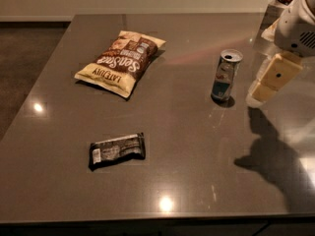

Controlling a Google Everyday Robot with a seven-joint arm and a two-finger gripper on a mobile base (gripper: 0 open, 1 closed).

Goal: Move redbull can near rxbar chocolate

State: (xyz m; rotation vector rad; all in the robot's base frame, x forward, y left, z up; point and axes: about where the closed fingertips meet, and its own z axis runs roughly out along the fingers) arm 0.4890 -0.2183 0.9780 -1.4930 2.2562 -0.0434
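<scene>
The redbull can (226, 76) stands upright on the dark table at the right, blue and silver with an open silver top. The rxbar chocolate (117, 150) lies flat near the front left, a black wrapper with white lettering. My gripper (269, 81) hangs at the right edge of the view, just right of the can and a little above the table, apart from the can. Its cream-coloured fingers (274, 76) point down and to the left.
A yellow-and-brown chip bag (119, 61) lies at the back left. The dark table (187, 161) shows bright light reflections and the arm's shadow at the right. A pale object stands at the back right corner (275, 6).
</scene>
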